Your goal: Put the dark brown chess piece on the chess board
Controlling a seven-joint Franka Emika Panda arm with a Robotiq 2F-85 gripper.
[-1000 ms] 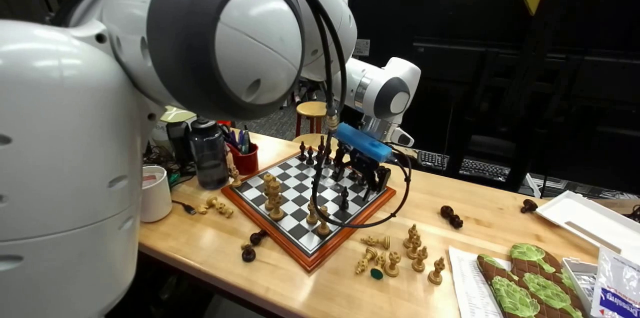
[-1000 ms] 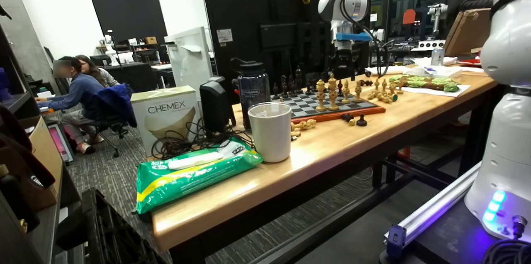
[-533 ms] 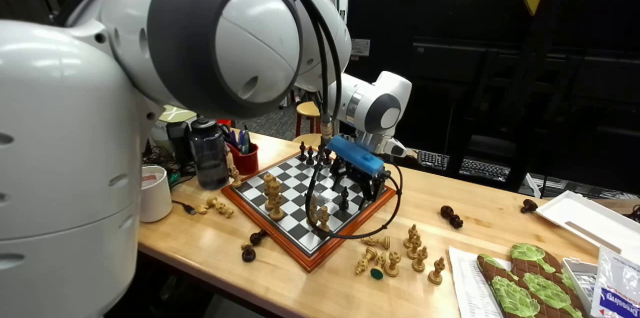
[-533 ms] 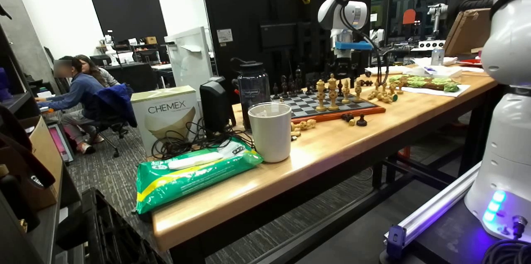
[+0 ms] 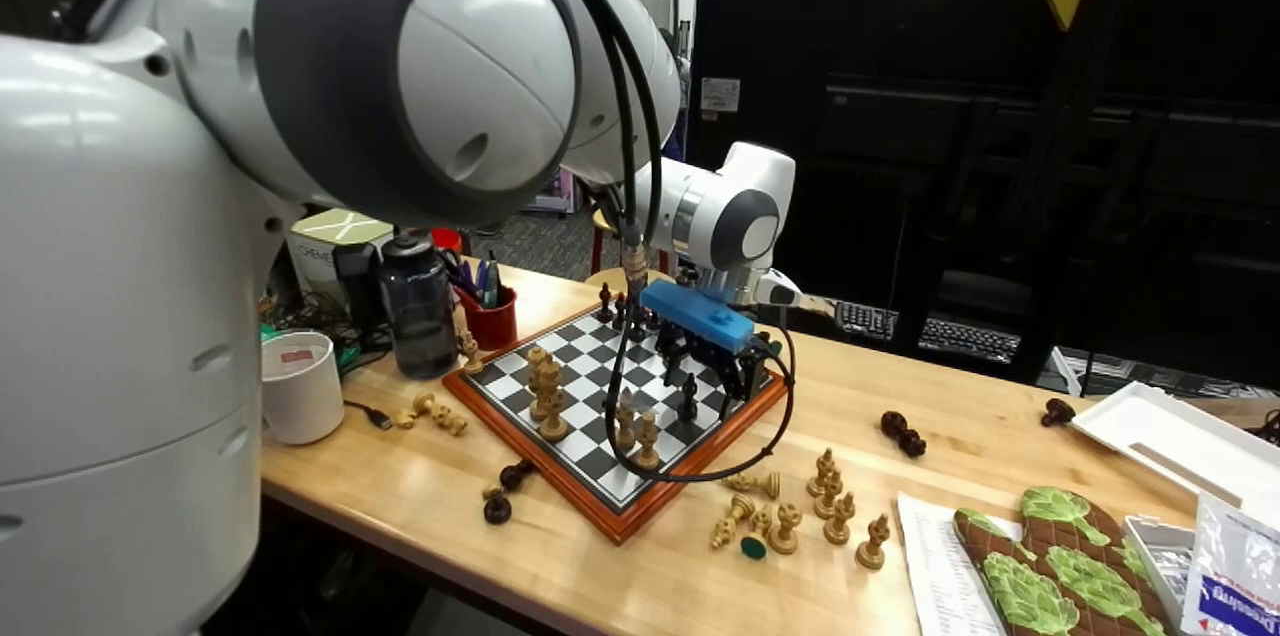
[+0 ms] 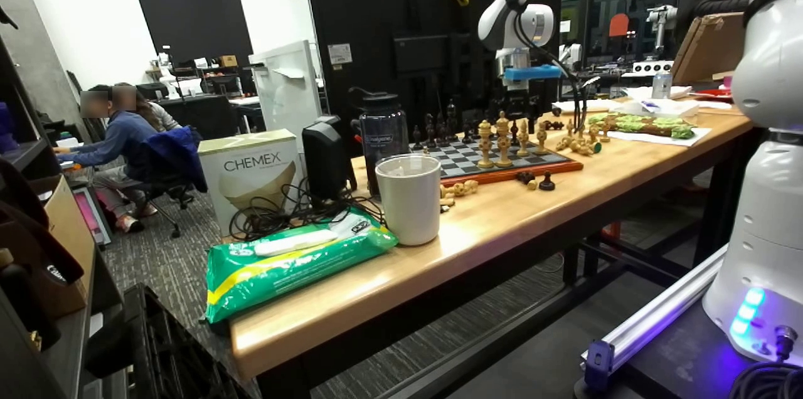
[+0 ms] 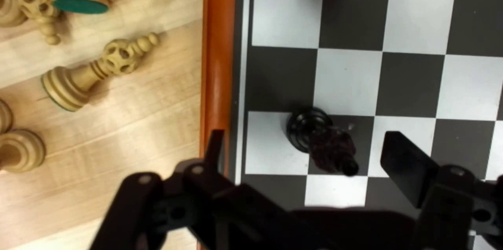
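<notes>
A dark brown, nearly black chess piece (image 7: pixel 334 149) stands upright on the chess board (image 7: pixel 218 65), its base straddling a white and a dark square near the border. It also shows in an exterior view (image 5: pixel 688 398). My gripper (image 7: pixel 302 140) is open, with one finger on each side of this piece in the wrist view and visible gaps to both. In an exterior view the gripper (image 5: pixel 698 396) is low over the board's right part. The board's reddish-brown border (image 5: pixel 618 528) shows there too. How far the fingertips are above the board cannot be told.
Other dark pieces lie off the board, at the front (image 5: pixel 497 508) and to the right (image 5: pixel 903 433). Tan pieces (image 5: pixel 785 528) stand and lie beside the border. Tan pieces (image 5: pixel 551 406) also stand on the board. A bottle (image 5: pixel 415 316) and red pen cup (image 5: pixel 490 318) stand behind.
The gripper has come down toward the board and shifted slightly to the left in an exterior view. Its fingers stay open. The chess pieces have not visibly moved.
</notes>
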